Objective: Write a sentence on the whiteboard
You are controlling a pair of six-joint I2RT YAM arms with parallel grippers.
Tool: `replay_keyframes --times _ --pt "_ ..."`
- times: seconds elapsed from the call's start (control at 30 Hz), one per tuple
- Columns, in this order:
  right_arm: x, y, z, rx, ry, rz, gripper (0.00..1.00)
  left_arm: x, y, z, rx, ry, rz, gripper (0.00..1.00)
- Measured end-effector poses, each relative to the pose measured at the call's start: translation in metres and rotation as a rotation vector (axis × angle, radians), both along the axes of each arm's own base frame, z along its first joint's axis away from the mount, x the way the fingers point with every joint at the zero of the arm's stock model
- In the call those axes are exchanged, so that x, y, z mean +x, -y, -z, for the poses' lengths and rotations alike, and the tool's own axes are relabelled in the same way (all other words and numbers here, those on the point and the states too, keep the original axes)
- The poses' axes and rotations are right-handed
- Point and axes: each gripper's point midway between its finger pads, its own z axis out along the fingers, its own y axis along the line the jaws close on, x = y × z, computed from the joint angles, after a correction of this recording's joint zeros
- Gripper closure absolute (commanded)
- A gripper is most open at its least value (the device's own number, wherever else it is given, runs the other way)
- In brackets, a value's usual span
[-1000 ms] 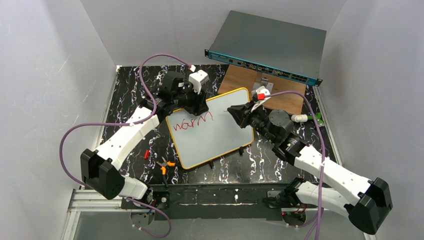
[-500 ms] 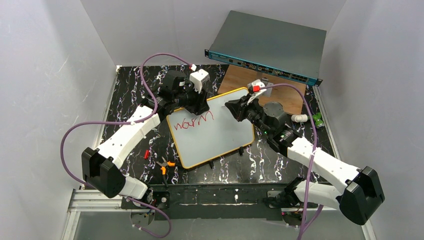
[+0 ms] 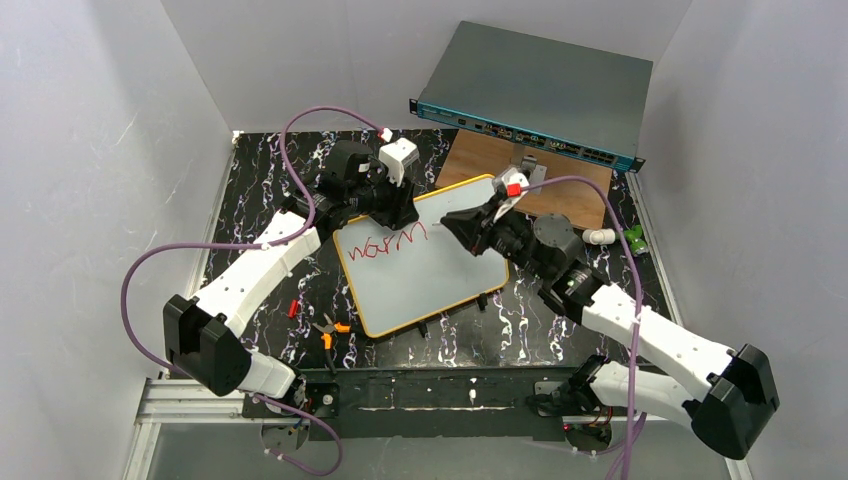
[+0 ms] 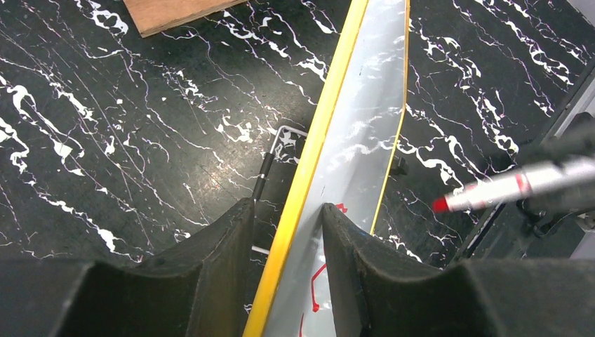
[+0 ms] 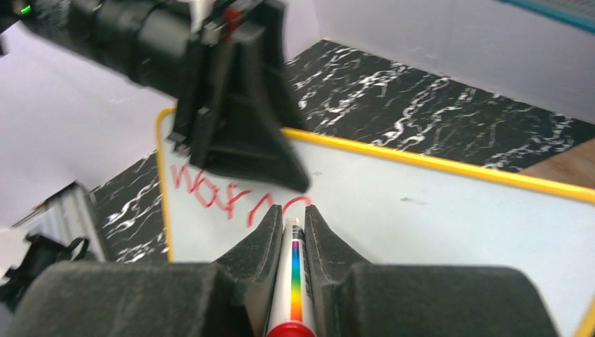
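Progress: partial. One red word (image 3: pixel 388 244), reading roughly "warm", stands along the upper left of the whiteboard (image 3: pixel 430 275). The rest of the board face is bare, so by my judgement the sentence is only begun and most of it is still to be written.

Board position: it lies mid-table on the black marbled table (image 3: pixel 250 190), raised off the surface and tilted.

Left gripper (image 4: pixel 286 210): closed across the board's yellow rim near the middle of the top edge, one finger on each face, steadying it.

Right gripper (image 5: pixel 291 214): clamped on a red marker (image 5: pixel 295 274), which lies between the fingers and points at the board.

Relation: the marker tip (image 4: pixel 440 204) sits just beside the last letter of the word. In the left wrist view it appears clear of the board face, though contact cannot be ruled out from these angles.
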Motion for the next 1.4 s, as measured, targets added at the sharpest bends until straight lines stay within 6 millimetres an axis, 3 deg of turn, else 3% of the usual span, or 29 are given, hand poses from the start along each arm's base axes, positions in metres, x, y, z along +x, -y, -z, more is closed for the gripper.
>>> replay_keyframes --times 0.17,0.47,0.67,0.97,1.4 --pt "-0.021 -0.008 0.013 -0.013 -0.013 -0.048 0.99 0.000 0.000 0.000 -0.003 -0.003 -0.004 1.00" --pt "0.025 0.003 0.040 -0.082 -0.059 0.144 0.99 0.000 0.000 0.000 -0.004 -0.004 -0.004 1.00" --pt "0.039 0.006 0.030 -0.071 -0.049 0.182 0.99 0.001 -0.001 0.000 0.001 -0.003 -0.010 1.00" --pt "0.045 0.004 0.013 -0.035 -0.028 0.180 0.99 0.000 0.000 0.000 0.001 -0.003 -0.008 1.00" --pt "0.045 0.003 0.024 -0.044 -0.042 0.173 0.99 0.001 -0.001 0.001 0.005 -0.001 -0.015 1.00"
